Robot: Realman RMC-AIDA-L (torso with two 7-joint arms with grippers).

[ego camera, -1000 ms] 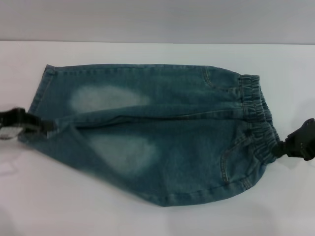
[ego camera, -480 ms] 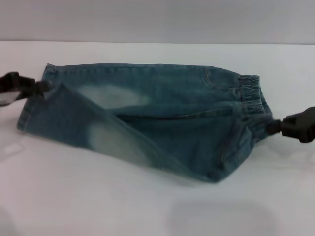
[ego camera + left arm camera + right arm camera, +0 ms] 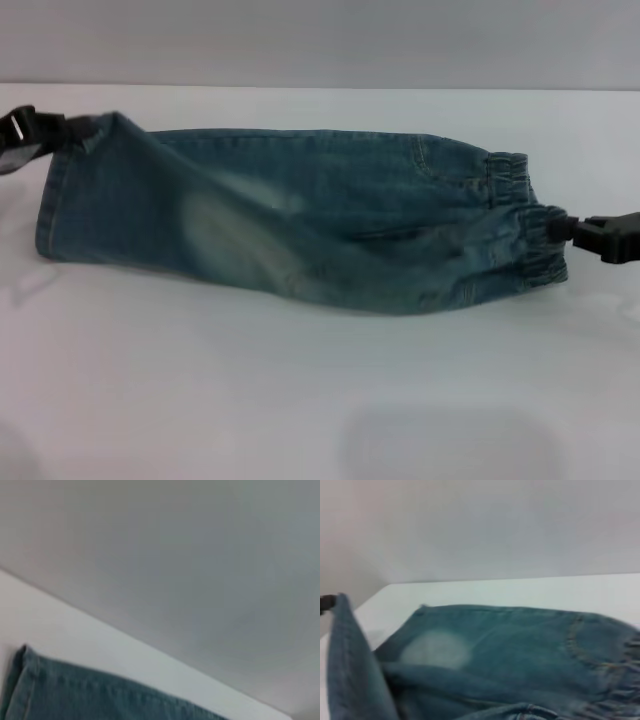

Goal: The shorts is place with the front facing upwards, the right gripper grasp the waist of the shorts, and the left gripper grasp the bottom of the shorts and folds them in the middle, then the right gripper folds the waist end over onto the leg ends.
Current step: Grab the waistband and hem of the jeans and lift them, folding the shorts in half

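Note:
The blue denim shorts (image 3: pixel 300 220) lie lengthwise on the white table (image 3: pixel 300 400), the near half lifted and carried over the far half. At the far left my left gripper (image 3: pixel 72 130) is shut on a leg hem, held raised. Over on the right my right gripper (image 3: pixel 562 230) is shut on the gathered waistband (image 3: pixel 530 235). The left wrist view shows mostly grey wall, with a stitched hem (image 3: pixel 75 690) against the table at the bottom. In the right wrist view a faded thigh patch (image 3: pixel 435 649) and a pocket seam (image 3: pixel 580 650) show, with the lifted leg (image 3: pixel 355 670) standing up beside them.
White tabletop stretches in front of the shorts and behind them to the table's far edge (image 3: pixel 320 87), where a grey wall begins. Nothing else stands on the table.
Both grippers have risen and swung toward the far side, carrying the near leg and waist corner over the far half. The shorts went from only partly folded to folded lengthwise.

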